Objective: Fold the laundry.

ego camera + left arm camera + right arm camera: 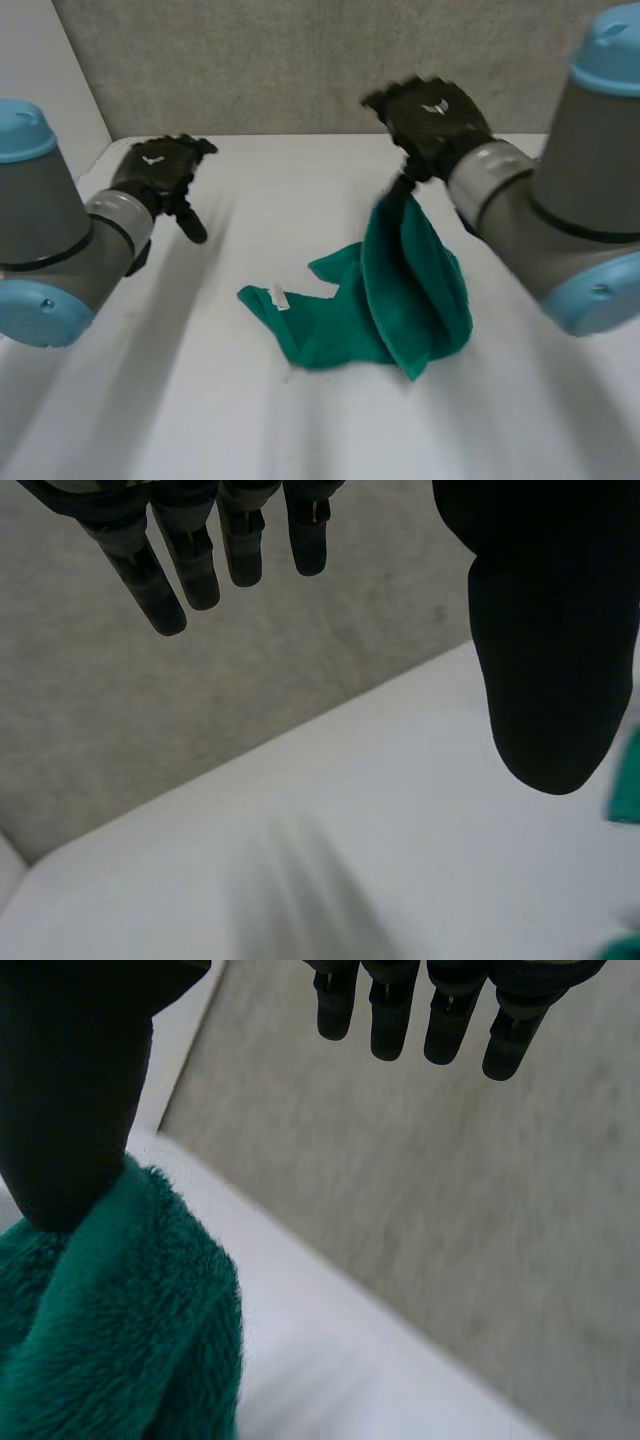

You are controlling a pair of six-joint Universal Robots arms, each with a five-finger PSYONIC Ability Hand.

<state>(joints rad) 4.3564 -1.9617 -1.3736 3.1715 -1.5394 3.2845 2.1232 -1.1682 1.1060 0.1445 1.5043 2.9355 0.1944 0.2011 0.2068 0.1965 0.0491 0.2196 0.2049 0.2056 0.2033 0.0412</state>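
A teal green towel (400, 300) lies crumpled in the middle of the white table (180, 400), a small white label (279, 297) showing at its left end. One part of it is lifted and hangs from the thumb of my right hand (432, 118), raised above the table's back right. In the right wrist view the towel (120, 1330) drapes off the thumb tip of the hand (70, 1090), while the fingers (400, 1010) stand straight and apart from it. My left hand (158, 168) hovers open over the back left, its fingers (185, 560) straight and empty. A sliver of towel (628, 790) lies beyond its thumb.
A grey wall (300, 60) runs along the table's far edge just behind both hands. Bare table top stretches in front of the towel and to its left.
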